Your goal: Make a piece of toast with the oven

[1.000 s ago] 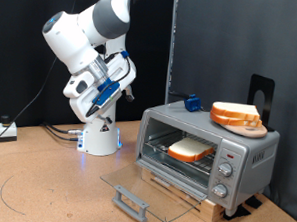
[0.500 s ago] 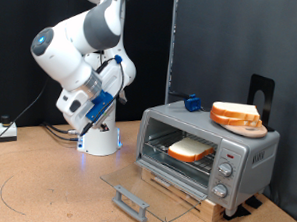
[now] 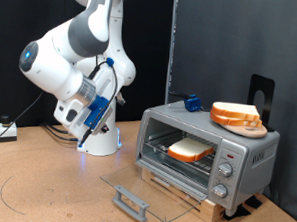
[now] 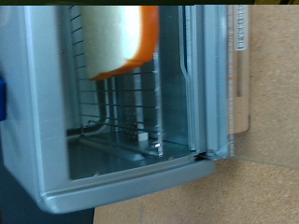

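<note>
The silver-grey oven (image 3: 244, 154) stands at the exterior view's right on a wooden base. Its glass door (image 3: 134, 188) lies folded down and open, with the grey bar handle (image 3: 131, 202) at the front. The piece of toast (image 3: 192, 149) lies flat on the wire rack inside. In the wrist view the oven (image 4: 37, 121) fills the picture, with the toast (image 4: 117, 37) on the rack (image 4: 131, 103). My gripper (image 3: 92, 108) hangs on the folded arm at the exterior view's left, well away from the oven. Its fingers do not show in the wrist view.
A stack of similar slices (image 3: 236, 116) sits on the oven's top, with a small blue object (image 3: 193, 102) beside it. Two knobs (image 3: 223, 180) are on the oven's right panel. The robot's white base (image 3: 99, 138) stands behind. Cables lie on the table at the left.
The arm has pulled back and swung down towards the exterior view's left, away from the oven. The toast, the open door and the stack have not moved.
</note>
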Available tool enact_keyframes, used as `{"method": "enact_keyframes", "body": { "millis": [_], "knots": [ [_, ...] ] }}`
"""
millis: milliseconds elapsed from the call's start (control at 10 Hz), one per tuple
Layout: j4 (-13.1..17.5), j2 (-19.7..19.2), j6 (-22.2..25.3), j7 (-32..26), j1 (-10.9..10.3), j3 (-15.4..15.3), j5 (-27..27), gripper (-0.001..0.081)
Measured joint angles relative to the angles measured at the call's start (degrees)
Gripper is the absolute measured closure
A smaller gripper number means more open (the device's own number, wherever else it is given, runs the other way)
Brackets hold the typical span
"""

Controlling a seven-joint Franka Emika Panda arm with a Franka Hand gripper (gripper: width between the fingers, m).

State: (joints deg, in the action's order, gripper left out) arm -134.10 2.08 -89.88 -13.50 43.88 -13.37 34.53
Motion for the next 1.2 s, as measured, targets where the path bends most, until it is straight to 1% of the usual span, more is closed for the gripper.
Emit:
{"method": "enact_keyframes", "body": {
  "millis": [400, 500, 600, 800, 900, 1000, 1100, 1200],
  "knots": [
    [-0.2, -7.5, -13.7, 0.0, 0.2, 0.8, 0.1, -0.0001],
    [0.7, -9.2, -15.0, 0.0, 0.2, 1.0, 0.5, -0.0001],
    [0.7, -9.2, -14.7, -0.1, 0.2, 1.0, 0.4, -0.0001],
    [0.6, -9.6, -11.8, -3.5, 0.5, 1.4, 0.3, -0.0001],
    [0.5, -10.6, -12.0, -3.7, 0.6, 1.6, -0.3, -0.0001],
    [0.7, -12.2, -13.1, -3.6, 0.6, 1.8, -1.0, -0.0001],
    [1.0, -14.1, -15.6, -3.6, 0.6, 2.1, -1.2, -0.0001],
    [1.8, -16.3, -17.2, -3.1, 0.6, 2.3, -2.6, -0.0001]
  ]
}}
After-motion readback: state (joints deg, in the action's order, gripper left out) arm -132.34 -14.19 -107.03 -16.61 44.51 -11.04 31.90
